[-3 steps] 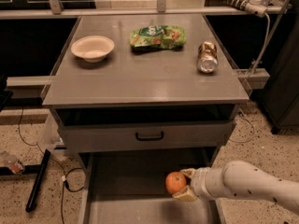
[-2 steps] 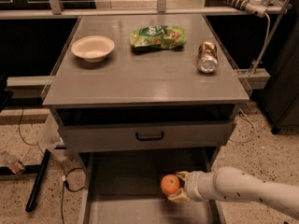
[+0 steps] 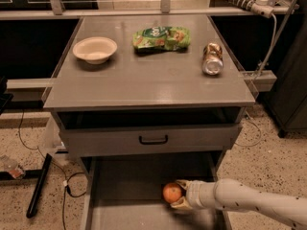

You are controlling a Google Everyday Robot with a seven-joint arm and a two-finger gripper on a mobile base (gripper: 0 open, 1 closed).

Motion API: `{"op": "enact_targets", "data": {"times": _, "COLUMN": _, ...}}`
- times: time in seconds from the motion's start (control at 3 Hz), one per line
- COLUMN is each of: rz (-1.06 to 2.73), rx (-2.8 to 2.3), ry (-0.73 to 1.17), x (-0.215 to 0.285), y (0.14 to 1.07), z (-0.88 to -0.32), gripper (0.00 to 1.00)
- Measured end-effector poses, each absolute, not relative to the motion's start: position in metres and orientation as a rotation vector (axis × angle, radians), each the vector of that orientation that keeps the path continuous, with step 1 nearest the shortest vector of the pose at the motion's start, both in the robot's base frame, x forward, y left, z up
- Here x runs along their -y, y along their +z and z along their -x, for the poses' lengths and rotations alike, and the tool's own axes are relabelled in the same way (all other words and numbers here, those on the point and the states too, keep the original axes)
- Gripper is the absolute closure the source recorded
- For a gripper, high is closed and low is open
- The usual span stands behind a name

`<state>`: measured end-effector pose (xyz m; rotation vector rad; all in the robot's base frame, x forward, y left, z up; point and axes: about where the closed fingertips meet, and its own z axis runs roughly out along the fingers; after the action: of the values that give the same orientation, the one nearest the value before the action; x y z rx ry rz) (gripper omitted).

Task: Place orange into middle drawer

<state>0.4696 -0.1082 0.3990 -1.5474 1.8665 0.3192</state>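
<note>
Single view. The camera sits high in front of the bench [image 3: 144,83], facing it squarely and tilted down, at medium range. The whole bench top is in frame, its back edge close to the top border. Below it come the drawer front [image 3: 110,142] and the open middle drawer [image 3: 124,186], cut by the bottom border. The arm [image 3: 249,206] enters from the lower right corner. The pincer [image 3: 176,194] is over the drawer's right part, clasped around the orange [image 3: 171,193]. Floor [image 3: 268,157] shows on both sides.

- One round orange fruit [image 3: 171,193]
- One white bowl [image 3: 95,50]
- One green snack bag [image 3: 161,38]
- One silver metal can [image 3: 212,59]
- Two grey drawers: shut upper drawer [image 3: 153,139], open lower drawer [image 3: 129,183]
- One cream gripper [image 3: 176,194], inside the open lower drawer, clasping the fruit
</note>
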Motion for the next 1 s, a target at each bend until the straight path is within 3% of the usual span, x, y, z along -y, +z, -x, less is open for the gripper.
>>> {"op": "enact_targets", "data": {"times": 0.33, "rz": 1.578, "rx": -1.834, "ry": 0.311, "x": 0.1138, "y": 0.3838, "z": -0.4723, "gripper": 1.0}}
{"op": "enact_targets", "data": {"times": 1.0, "rz": 1.579, "rx": -1.831, "ry": 0.311, "x": 0.1135, "y": 0.3831, "z": -0.4725, "gripper": 0.59}}
